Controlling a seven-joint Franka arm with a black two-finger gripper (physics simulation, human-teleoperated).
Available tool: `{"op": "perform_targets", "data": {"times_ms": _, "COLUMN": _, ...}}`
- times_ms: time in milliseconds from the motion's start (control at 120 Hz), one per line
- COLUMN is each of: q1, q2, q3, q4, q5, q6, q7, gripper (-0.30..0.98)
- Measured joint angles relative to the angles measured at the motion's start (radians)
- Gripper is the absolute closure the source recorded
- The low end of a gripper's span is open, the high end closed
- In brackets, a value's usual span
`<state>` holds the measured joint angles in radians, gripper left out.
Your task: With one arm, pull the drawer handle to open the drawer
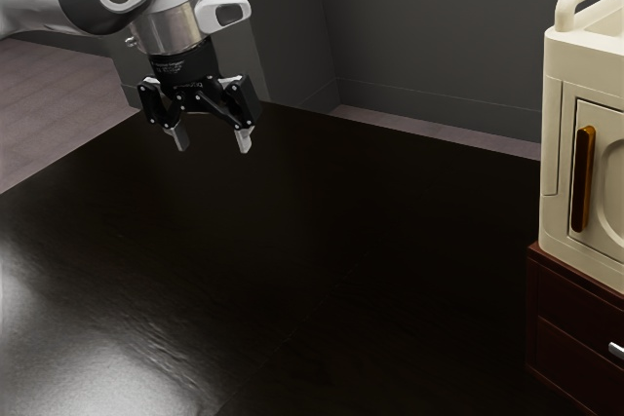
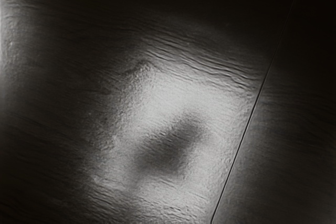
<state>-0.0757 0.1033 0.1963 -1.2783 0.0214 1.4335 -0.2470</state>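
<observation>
High over the dark table, toward the upper left of the exterior view, my gripper (image 1: 213, 143) points down with its two fingers spread and nothing between them. A dark red-brown drawer unit (image 1: 575, 323) stands at the exterior view's right edge, far from the gripper. Its silver drawer handle (image 1: 615, 349) is partly cut off by the picture's edge. The drawer fronts look flush with the unit, though part of them lies outside the picture.
On top of the drawer unit rests a cream cabinet (image 1: 559, 143) with a brown-gold upright handle (image 1: 583, 179) on its door. The black table (image 1: 292, 270) spreads between gripper and furniture; its glossy, grained surface (image 2: 173, 93) lies under my hand, crossed by a thin seam.
</observation>
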Motion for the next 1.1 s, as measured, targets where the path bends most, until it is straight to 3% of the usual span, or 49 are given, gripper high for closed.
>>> {"op": "perform_targets", "data": {"times_ms": 183, "q1": 0.006, "q2": -0.006, "q3": 0.014, "q4": 0.005, "q5": -0.028, "q6": -0.003, "q7": 0.000, "gripper": 0.00}}
{"op": "perform_targets", "data": {"times_ms": 342, "q1": 0.018, "q2": -0.095, "q3": 0.009, "q4": 0.127, "q5": -0.047, "q6": -0.083, "q7": -0.034, "gripper": 0.00}}
{"op": "perform_targets", "data": {"times_ms": 492, "q1": 0.122, "q2": -0.171, "q3": -0.128, "q4": 0.143, "q5": -0.039, "q6": -0.212, "q7": -0.178, "gripper": 0.00}}
{"op": "perform_targets", "data": {"times_ms": 608, "q1": 0.005, "q2": -0.245, "q3": -0.190, "q4": 0.137, "q5": -0.068, "q6": -0.288, "q7": -0.303, "gripper": 0.00}}
{"op": "perform_targets", "data": {"times_ms": 742, "q1": 0.008, "q2": -0.270, "q3": -0.197, "q4": 0.126, "q5": -0.130, "q6": -0.335, "q7": -0.457, "gripper": 0.00}}
{"op": "perform_targets", "data": {"times_ms": 817, "q1": 0.008, "q2": -0.269, "q3": -0.222, "q4": 0.115, "q5": -0.114, "q6": -0.348, "q7": -0.500, "gripper": 0.00}}
{"op": "perform_targets", "data": {"times_ms": 933, "q1": 0.008, "q2": -0.260, "q3": -0.220, "q4": 0.049, "q5": -0.154, "q6": -0.391, "q7": -0.462, "gripper": 0.00}}
{"op": "perform_targets", "data": {"times_ms": 1100, "q1": 0.006, "q2": -0.170, "q3": -0.170, "q4": -0.015, "q5": -0.171, "q6": -0.376, "q7": -0.184, "gripper": 0.00}}
